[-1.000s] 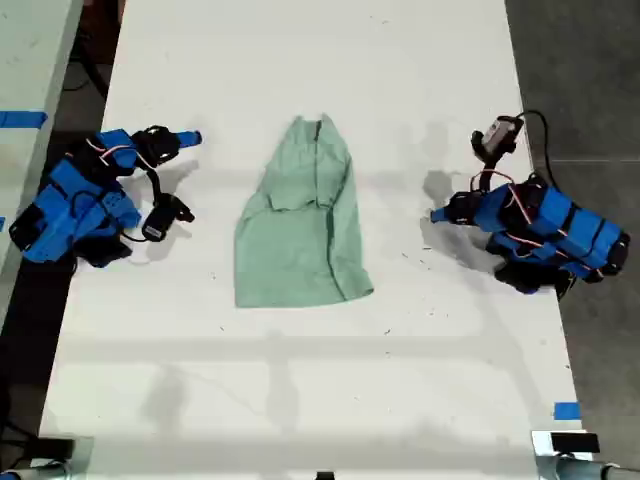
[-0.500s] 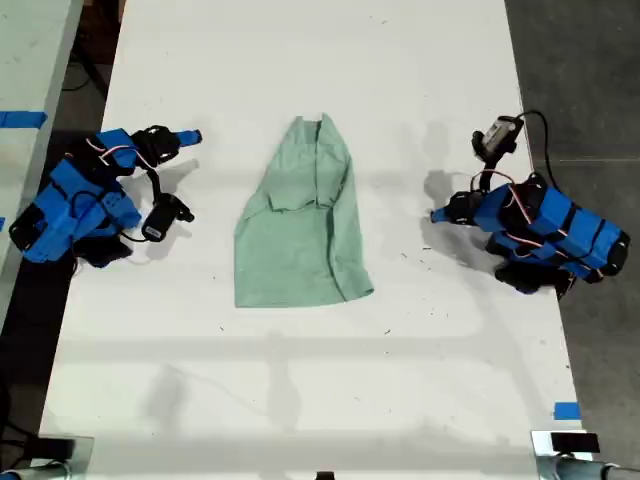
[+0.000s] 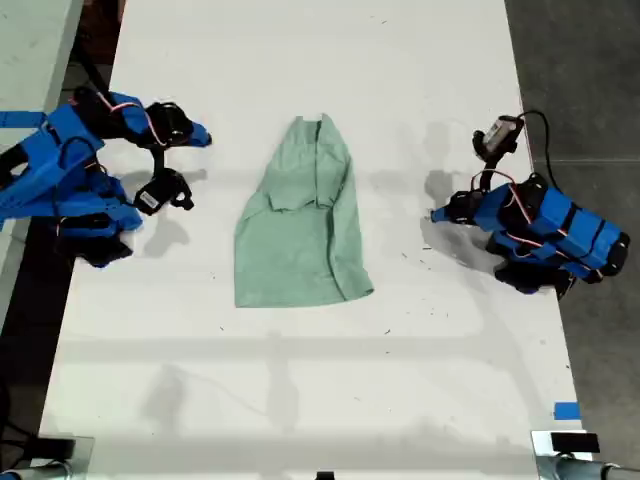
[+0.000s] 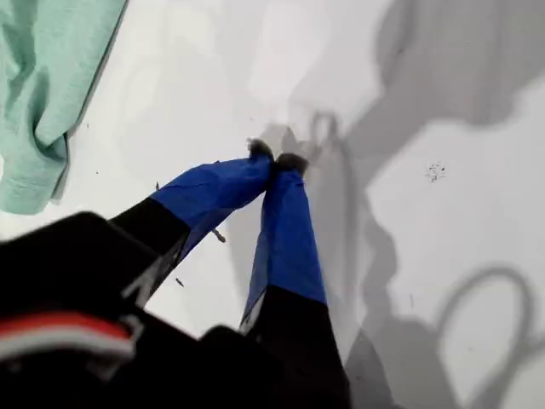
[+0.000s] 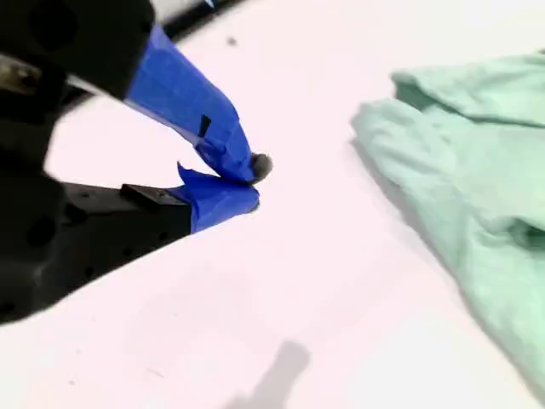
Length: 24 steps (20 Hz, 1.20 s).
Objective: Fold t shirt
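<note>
**Item 1: t shirt (image 3: 300, 225).** Pale mint-green soft cloth, 1 piece, lying flat on the white table (image 3: 320, 400) about midway between the 2 arms. Collar end narrow and pointing to the far edge; hem end wider and toward the near edge. The body tapers toward the collar. 1 flap is folded over the upper middle, leaving a stepped edge across the chest. A long crease runs down the side toward the exterior view's right. The hem corner on that side is turned over. The surface is wrinkled in places. The first wrist view shows a stitched hem edge (image 4: 38, 102); the second wrist view shows soft rolled folds (image 5: 477, 170).

**Item 2: my first gripper (image 3: 436, 215).** On the exterior view's right, low over the table, well apart from the shirt. Blue-taped fingers (image 4: 217, 189) are pinched tip to tip (image 4: 274, 158), with nothing between them.

**Item 3: my second gripper (image 3: 200, 138).** On the exterior view's left, raised above the table, apart from the shirt. Blue-taped tips are clenched together (image 5: 251, 183), holding nothing.

**Item 4: markings.** 1 blue tape strip (image 3: 566, 410) near the table's near corner on the exterior view's right; 1 more (image 3: 22, 119) on the neighbouring surface at the exterior view's left.
</note>
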Tool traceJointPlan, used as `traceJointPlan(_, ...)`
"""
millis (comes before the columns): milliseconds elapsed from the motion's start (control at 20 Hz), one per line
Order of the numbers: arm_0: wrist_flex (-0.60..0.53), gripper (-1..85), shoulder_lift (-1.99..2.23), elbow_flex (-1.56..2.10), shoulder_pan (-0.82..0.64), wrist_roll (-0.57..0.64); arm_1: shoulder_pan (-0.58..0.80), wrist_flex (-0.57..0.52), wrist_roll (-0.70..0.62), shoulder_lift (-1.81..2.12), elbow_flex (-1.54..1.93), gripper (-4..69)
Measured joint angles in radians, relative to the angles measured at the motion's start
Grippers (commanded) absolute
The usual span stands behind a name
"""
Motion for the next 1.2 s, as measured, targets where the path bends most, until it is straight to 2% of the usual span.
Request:
traceJointPlan(50,0.031,9.7,-0.138,-0.107,0.100,-0.086,0.000,0.000,0.000,0.000,0.000,1.6)
traceJointPlan(200,0.133,15.7,-0.425,-0.284,0.390,-0.267,0.000,0.000,0.000,0.000,0.000,1.6)
traceJointPlan(250,0.160,24.2,-0.502,-0.310,0.465,-0.322,0.000,0.000,0.000,0.000,0.000,1.6)
traceJointPlan(350,0.232,28.9,-0.632,-0.359,0.600,-0.482,0.000,0.000,0.000,0.000,0.000,1.6)
traceJointPlan(450,0.318,27.3,-0.792,-0.423,0.675,-0.650,0.000,0.000,0.000,0.000,0.000,1.6)
traceJointPlan(500,0.301,26.4,-0.833,-0.430,0.690,-0.676,0.000,0.000,0.000,0.000,0.000,1.6)
traceJointPlan(700,0.135,21.7,-0.894,-0.430,0.732,-0.692,0.000,0.000,0.000,0.000,0.000,1.6)
traceJointPlan(900,-0.052,11.5,-0.910,-0.308,0.729,-0.736,0.000,0.000,0.000,0.000,0.000,1.6)
traceJointPlan(1000,-0.086,0.0,-0.916,-0.287,0.723,-0.746,0.000,0.000,0.000,0.000,0.000,1.6)
traceJointPlan(1200,-0.081,-0.2,-0.907,-0.272,0.703,-0.747,0.000,0.000,0.000,0.000,0.000,1.6)
